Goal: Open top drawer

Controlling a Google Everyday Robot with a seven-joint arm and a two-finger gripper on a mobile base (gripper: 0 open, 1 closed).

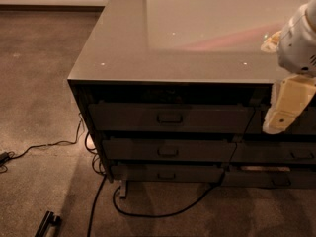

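The top drawer [170, 117] is a wide dark front under the counter's edge, with a small rectangular pull handle [169, 118] at its centre. Its front sits level with the drawers below, so it looks closed. My gripper [285, 111] hangs at the right edge of the view, cream-coloured fingers pointing down, in front of the right drawer column. It is well to the right of the handle and holds nothing I can see.
A glossy counter top [163, 48] covers the cabinet. Two slimmer drawers [168, 151] sit below the top one, and a narrower column [291, 154] to the right. Black cables [94, 201] trail on the carpet at the cabinet's left and front. A dark bar [45, 224] lies bottom left.
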